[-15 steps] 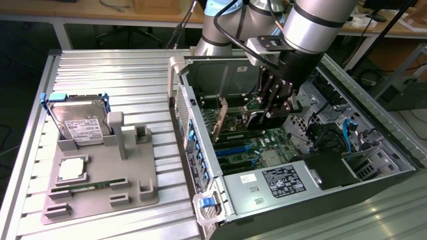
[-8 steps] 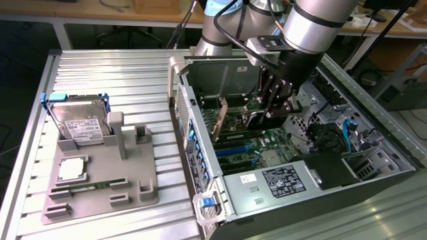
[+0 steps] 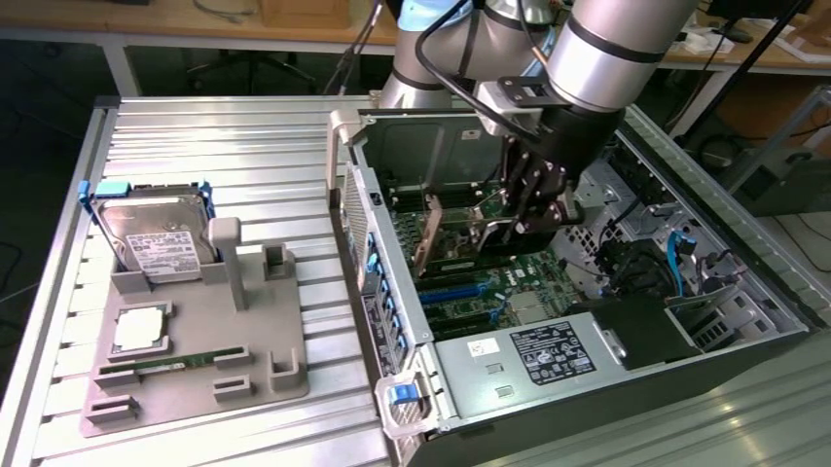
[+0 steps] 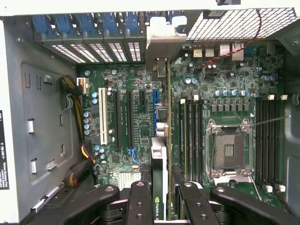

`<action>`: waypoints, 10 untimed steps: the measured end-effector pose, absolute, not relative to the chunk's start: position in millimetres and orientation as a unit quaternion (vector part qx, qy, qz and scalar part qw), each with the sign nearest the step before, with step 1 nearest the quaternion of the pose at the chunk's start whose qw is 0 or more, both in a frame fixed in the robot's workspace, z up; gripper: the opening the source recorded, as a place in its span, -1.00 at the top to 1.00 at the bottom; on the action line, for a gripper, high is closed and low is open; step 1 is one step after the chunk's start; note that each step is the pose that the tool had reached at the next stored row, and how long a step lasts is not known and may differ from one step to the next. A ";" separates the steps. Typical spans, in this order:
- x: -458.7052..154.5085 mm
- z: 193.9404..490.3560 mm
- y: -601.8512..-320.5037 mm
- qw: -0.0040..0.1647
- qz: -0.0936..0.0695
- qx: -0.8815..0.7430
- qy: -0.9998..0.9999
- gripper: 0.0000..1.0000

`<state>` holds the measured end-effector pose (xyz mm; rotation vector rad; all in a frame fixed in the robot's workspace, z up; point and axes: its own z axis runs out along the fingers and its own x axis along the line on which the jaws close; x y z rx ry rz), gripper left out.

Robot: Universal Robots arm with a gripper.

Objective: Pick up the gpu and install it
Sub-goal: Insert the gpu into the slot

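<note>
My gripper [image 3: 526, 222] reaches down into the open computer case [image 3: 389, 321] and is shut on the gpu [image 3: 454, 226], a tan-green card held upright on its edge over the motherboard [image 3: 481, 292]. In the wrist view the gpu [image 4: 159, 159] runs edge-on away from my gripper [image 4: 161, 206], just beside the blue expansion slot [image 4: 155, 101]. Its silver end bracket [image 4: 164, 42] sits at the case's rear slot openings. The black fingers [image 4: 140, 204] press on both faces of the card. Whether the card's lower edge sits in a slot is hidden.
On the exterior view's left a grey fixture [image 3: 260, 375] holds a silver hard drive [image 3: 156, 238], a square chip [image 3: 140, 331] and a green memory stick [image 3: 175, 365]. Inside the case are the power supply [image 3: 546, 350], the CPU socket [image 4: 229, 150] and cable bundles [image 4: 77, 91].
</note>
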<state>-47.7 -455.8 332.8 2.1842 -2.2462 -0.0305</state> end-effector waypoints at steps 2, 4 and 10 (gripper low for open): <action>-47.7 330.0 -455.8 0.004 -0.010 0.697 -0.717 0.46; -47.7 328.0 -455.8 0.004 -0.010 0.698 -0.716 0.46; -47.7 327.9 -455.8 0.004 -0.010 0.698 -0.716 0.46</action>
